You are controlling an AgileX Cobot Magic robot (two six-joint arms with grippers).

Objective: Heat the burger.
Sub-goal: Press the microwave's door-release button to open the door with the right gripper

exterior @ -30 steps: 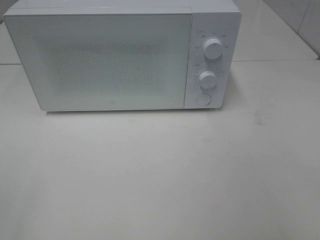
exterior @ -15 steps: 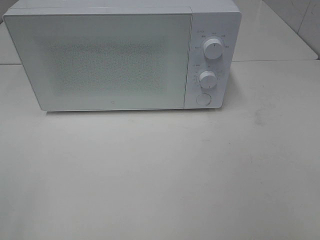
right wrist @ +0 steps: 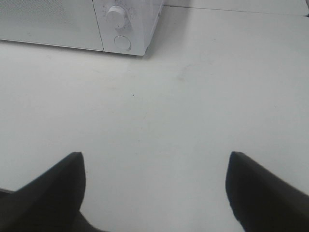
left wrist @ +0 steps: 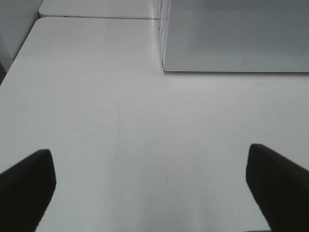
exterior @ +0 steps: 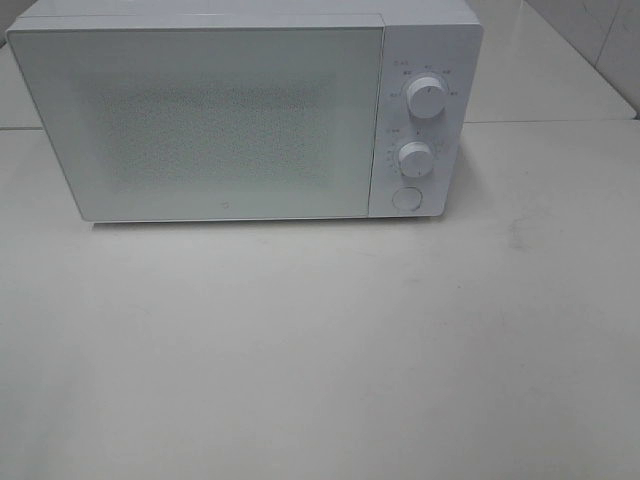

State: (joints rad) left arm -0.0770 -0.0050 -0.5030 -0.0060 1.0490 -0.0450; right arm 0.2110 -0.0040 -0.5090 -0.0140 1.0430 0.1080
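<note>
1. The left hand [left wrist: 149, 162] hangs wide apart over the smooth white surface [left wrist: 120, 96]. It holds nothing and looks ready to reach.
2. The white microwave [exterior: 200, 120] is boxy. Its flat, dotted door [exterior: 210, 125] is shut.
3. The burger shows nowhere. It may sit behind that door, but I cannot tell.
4. A round top knob [exterior: 427, 98], lower knob [exterior: 414, 158] and button [exterior: 406, 197] sit right of the door.
5. The right hand [right wrist: 154, 162] is wide and empty too.

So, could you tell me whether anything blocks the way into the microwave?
Yes: the microwave door is shut across its front. The left gripper and right gripper hang open and empty over the table before it. No burger shows in any view.
</note>
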